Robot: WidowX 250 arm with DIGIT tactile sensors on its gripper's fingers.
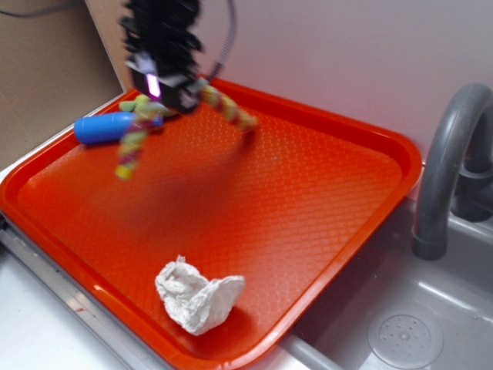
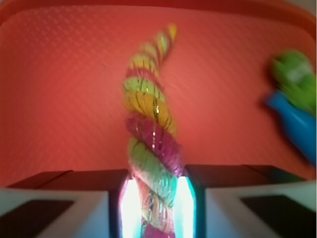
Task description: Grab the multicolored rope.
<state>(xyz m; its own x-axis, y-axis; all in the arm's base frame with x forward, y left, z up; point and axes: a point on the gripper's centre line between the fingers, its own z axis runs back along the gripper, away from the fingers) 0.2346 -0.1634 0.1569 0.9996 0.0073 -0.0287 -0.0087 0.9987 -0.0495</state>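
Gripper [image 1: 166,85] sits at the far left of the orange tray [image 1: 323,223], blurred in the exterior view. Its 2 fingers [image 2: 54,208] are closed tight against the multicolored rope [image 2: 151,144]; the wrist view shows the twisted cord pinched between them with no gap either side.

Rope location: clamped in the jaws at the far-left part of the tray. In the exterior view 1 end trails right and far toward the tray rim, the other hangs down to the near side of the gripper. The hanging end looks off the tray surface, so the rope seems at least partly lifted; blur makes it hard to say whether any part touches the tray.

Progress: the grab looks essentially done, grasp is made and centered on the cord. What is left, if anything, is holding it and getting the loose ends clear of the tray. Risk: floppy cord could slide out if the squeeze is light.

Other items: blue bottle [image 1: 108,127] lies at the far left just beside the rope, green plush toy [image 2: 294,79] is next to the bottle, touching or overlapping it in the wrist view. Crumpled white paper wad [image 1: 199,295] sits near the front edge, well apart from the gripper. Grey faucet [image 1: 447,169] and sink [image 1: 400,331] are off the tray to the right.
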